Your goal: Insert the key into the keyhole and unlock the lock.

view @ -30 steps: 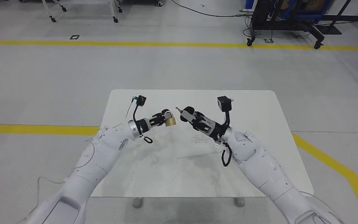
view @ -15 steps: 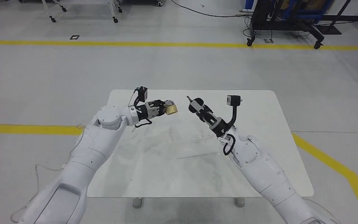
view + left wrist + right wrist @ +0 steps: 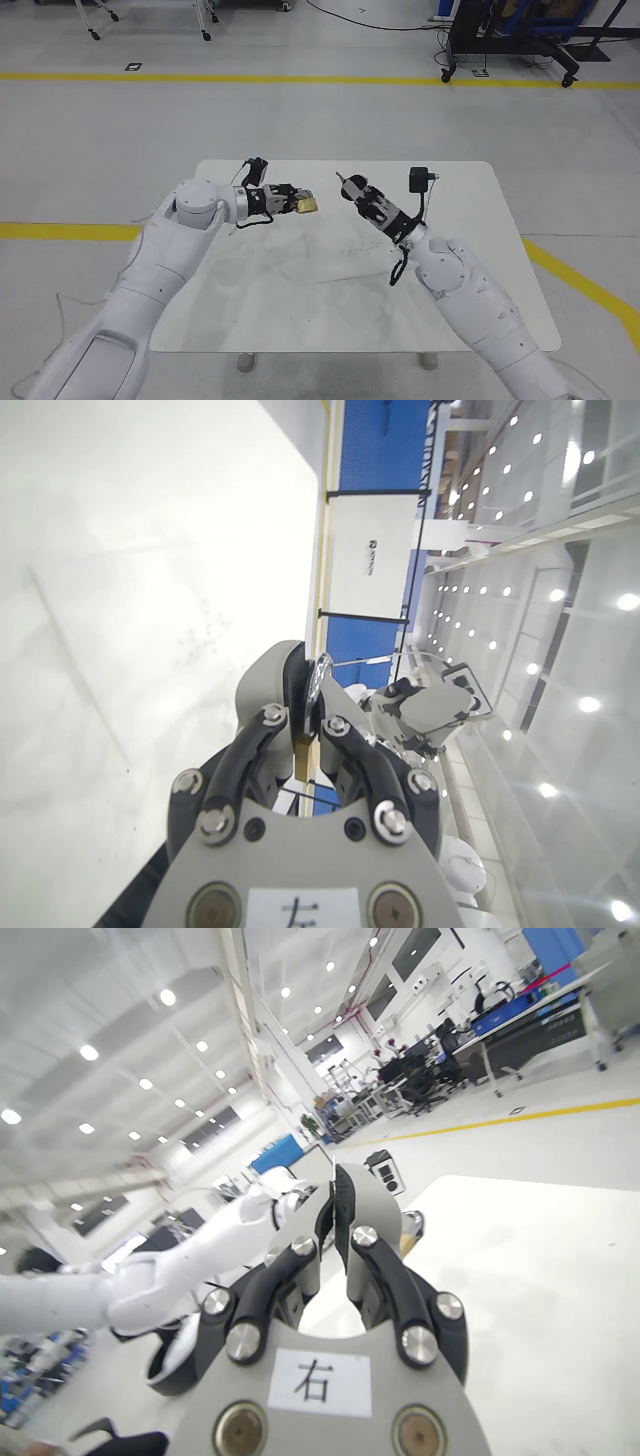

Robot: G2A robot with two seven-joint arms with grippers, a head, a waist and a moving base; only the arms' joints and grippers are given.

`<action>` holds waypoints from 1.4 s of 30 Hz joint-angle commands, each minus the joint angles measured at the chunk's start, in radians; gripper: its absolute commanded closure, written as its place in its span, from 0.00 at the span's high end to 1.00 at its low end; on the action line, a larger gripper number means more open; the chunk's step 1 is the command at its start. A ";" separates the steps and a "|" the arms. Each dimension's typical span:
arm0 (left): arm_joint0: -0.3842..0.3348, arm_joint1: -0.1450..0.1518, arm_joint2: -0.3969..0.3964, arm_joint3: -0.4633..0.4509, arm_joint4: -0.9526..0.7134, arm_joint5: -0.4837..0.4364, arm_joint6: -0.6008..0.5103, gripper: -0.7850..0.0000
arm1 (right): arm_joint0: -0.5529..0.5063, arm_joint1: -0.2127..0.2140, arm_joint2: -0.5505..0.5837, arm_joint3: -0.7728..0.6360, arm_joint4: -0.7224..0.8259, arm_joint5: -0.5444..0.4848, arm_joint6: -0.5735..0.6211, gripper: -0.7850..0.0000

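Note:
A brass padlock hangs above the white table, left of its middle. My left gripper is shut on it. In the left wrist view the fingers pinch the silver shackle, and the brass body lies between them. My right gripper is a short way to the right of the lock and shut on the key. The key's thin blade sticks out past the pads. Key and lock are apart, and the lock shows just behind one right finger.
The tabletop below both arms is bare apart from faint scuff marks. Yellow floor lines run past the table, and a black equipment frame stands far behind it at the right.
Both grippers have moved only a little, with lock and key held. The left wrist has turned. The gap between key and lock has widened a little.

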 commanded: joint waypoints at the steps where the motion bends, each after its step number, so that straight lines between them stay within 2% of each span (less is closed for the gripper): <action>1: 0.003 0.001 0.002 -0.042 -0.002 0.075 -0.021 0.00 | -0.077 0.013 0.031 -0.113 -0.320 0.073 -0.082 0.00; 3: 0.013 -0.002 -0.004 -0.063 -0.038 0.106 -0.011 0.00 | -0.154 0.022 0.040 -0.208 -0.562 0.189 -0.119 0.00; 4: 0.018 -0.004 -0.008 -0.062 -0.058 0.118 0.002 0.00 | -0.191 0.025 0.035 -0.245 -0.631 0.214 -0.130 0.00; 13: 0.020 -0.005 -0.013 -0.059 -0.076 0.123 0.012 0.00 | -0.201 0.026 0.035 -0.255 -0.640 0.221 -0.135 0.00; 15: 0.037 -0.005 -0.021 -0.066 -0.072 0.114 0.063 0.00 | -0.200 0.026 0.036 -0.255 -0.646 0.223 -0.133 0.00; 17: 0.055 -0.003 -0.036 -0.087 -0.085 0.103 0.090 0.00 | -0.186 0.025 0.030 -0.255 -0.721 0.267 -0.104 0.00; 21: 0.086 0.001 -0.077 -0.126 -0.129 0.088 0.148 0.00 | -0.166 0.027 -0.019 -0.329 -1.035 0.351 -0.025 0.00; 25: 0.114 0.001 -0.098 -0.161 -0.154 0.078 0.195 0.00 | -0.197 0.032 -0.095 -0.437 -1.493 0.482 0.070 0.00; 29: 0.145 0.000 -0.119 -0.195 -0.180 0.066 0.252 0.00 | -0.236 0.035 -0.171 -0.475 -1.884 0.590 0.087 0.00; 33: 0.164 0.001 -0.136 -0.221 -0.208 0.077 0.259 0.00 | -0.259 0.033 -0.217 -0.463 -2.086 0.634 0.110 0.00; 36: 0.171 0.002 -0.145 -0.234 -0.214 0.081 0.252 0.00 | -0.257 0.026 -0.259 -0.455 -2.277 0.620 0.202 0.00; 42: 0.188 0.008 -0.173 -0.263 -0.216 0.078 0.247 0.00 | -0.258 -0.004 -0.341 -0.448 -2.519 0.636 0.426 0.00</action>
